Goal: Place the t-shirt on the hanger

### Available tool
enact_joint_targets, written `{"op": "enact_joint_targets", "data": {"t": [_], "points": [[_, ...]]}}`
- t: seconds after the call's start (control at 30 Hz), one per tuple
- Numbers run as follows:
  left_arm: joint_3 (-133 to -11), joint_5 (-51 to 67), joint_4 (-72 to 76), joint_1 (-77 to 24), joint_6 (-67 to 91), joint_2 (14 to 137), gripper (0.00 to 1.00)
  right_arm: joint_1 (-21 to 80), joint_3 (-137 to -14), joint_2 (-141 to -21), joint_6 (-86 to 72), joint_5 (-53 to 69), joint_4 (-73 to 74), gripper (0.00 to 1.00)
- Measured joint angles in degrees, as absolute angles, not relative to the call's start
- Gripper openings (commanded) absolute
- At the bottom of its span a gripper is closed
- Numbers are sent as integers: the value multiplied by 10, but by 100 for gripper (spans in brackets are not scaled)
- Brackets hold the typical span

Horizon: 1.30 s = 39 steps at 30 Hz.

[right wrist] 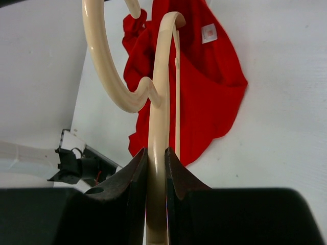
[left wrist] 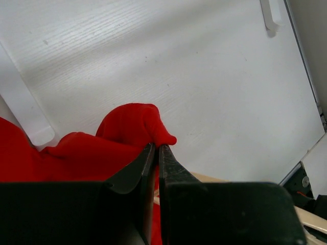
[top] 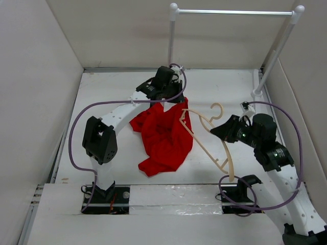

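Note:
The red t-shirt (top: 162, 135) lies crumpled mid-table, its top edge lifted. My left gripper (top: 171, 98) is shut on that edge; in the left wrist view (left wrist: 156, 149) a fold of the red t-shirt (left wrist: 130, 127) bulges past the closed fingertips. My right gripper (top: 217, 130) is shut on the pale beige hanger (top: 207, 140), holding it tilted above the table with its hook (top: 216, 110) up and one end over the shirt. In the right wrist view the gripper (right wrist: 156, 153) clamps the hanger (right wrist: 159, 92), with the t-shirt (right wrist: 204, 76) beyond it.
A white metal rail (top: 232, 11) on two posts stands at the back right. White walls enclose the table on the left, back and right. Purple cables loop from both arms. The arm bases sit at the near edge.

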<state>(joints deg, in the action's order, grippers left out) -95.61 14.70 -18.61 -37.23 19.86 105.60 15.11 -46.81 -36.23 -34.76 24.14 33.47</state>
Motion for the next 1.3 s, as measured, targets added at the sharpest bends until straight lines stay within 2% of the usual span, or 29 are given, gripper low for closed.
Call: {"op": "enact_joint_targets", "data": {"t": [0.27, 0.47, 0.87, 1.3], "points": [[-956, 157, -222, -390, 210, 1020, 0, 309, -466, -457, -387, 130, 187, 0], [-1003, 107, -267, -386, 211, 967, 0, 408, -547, -527, -365, 7, 187, 0], [-1095, 62, -304, -369, 200, 964, 0, 421, -582, -442, -354, -61, 234, 0], [-1108, 97, -314, -371, 214, 962, 0, 421, -611, -528, -312, -97, 177, 0]]}}
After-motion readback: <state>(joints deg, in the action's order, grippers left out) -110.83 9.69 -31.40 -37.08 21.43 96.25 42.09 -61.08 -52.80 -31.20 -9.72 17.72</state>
